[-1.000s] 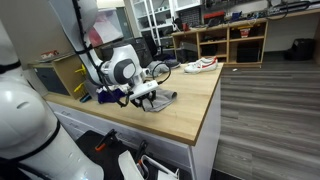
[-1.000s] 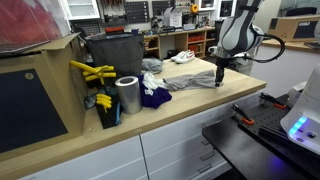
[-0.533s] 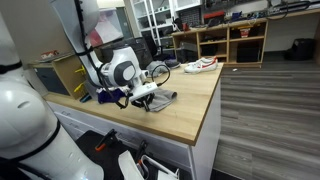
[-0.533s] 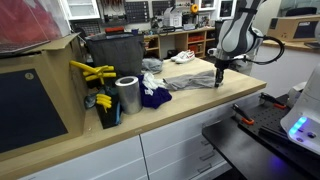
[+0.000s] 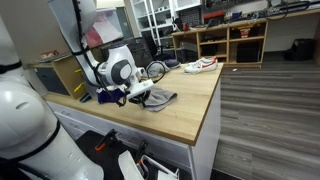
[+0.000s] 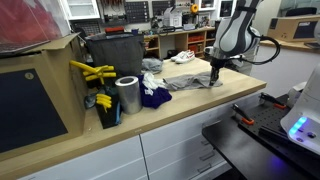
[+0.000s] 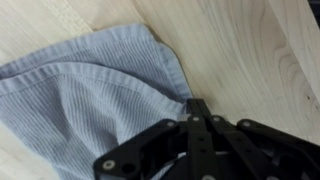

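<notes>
A grey ribbed cloth (image 7: 90, 100) lies on the wooden tabletop (image 7: 240, 50); it shows in both exterior views (image 5: 161, 98) (image 6: 188, 81). My gripper (image 7: 197, 108) is shut, its fingertips pinched together on the cloth's right edge. In both exterior views the gripper (image 5: 141, 92) (image 6: 213, 73) stands over the cloth's end, just above the table. The pinched spot itself is hidden by the fingers.
A purple cloth (image 6: 155, 97), a silver cylinder (image 6: 127, 95), yellow tools (image 6: 92, 72) and a dark bin (image 6: 115, 55) stand near the cloth. A pair of white shoes (image 5: 200, 66) lies at the table's far end. The table edge (image 5: 205, 125) drops to the floor.
The gripper has shifted sideways, closing on the cloth's edge.
</notes>
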You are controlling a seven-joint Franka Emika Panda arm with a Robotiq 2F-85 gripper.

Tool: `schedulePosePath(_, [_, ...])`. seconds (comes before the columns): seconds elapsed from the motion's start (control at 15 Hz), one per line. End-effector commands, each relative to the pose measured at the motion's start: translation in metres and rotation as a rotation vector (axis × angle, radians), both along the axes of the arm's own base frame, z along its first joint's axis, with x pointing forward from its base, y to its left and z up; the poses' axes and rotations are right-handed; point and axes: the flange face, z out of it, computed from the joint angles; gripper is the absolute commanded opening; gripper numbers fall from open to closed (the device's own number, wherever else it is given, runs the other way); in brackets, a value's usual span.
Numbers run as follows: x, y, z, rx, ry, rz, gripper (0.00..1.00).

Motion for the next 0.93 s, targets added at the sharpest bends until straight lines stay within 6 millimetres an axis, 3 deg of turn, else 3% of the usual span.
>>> schedulePosePath(0.0, [0.000, 0.011, 0.019, 0.008, -0.052, 0.008, 0.00])
schedulePosePath(0.33, [0.005, 0.008, 0.037, -0.009, -0.094, 0.035, 0.00])
schedulePosePath(0.87, [0.012, -0.034, 0.070, -0.094, -0.138, 0.060, 0.00])
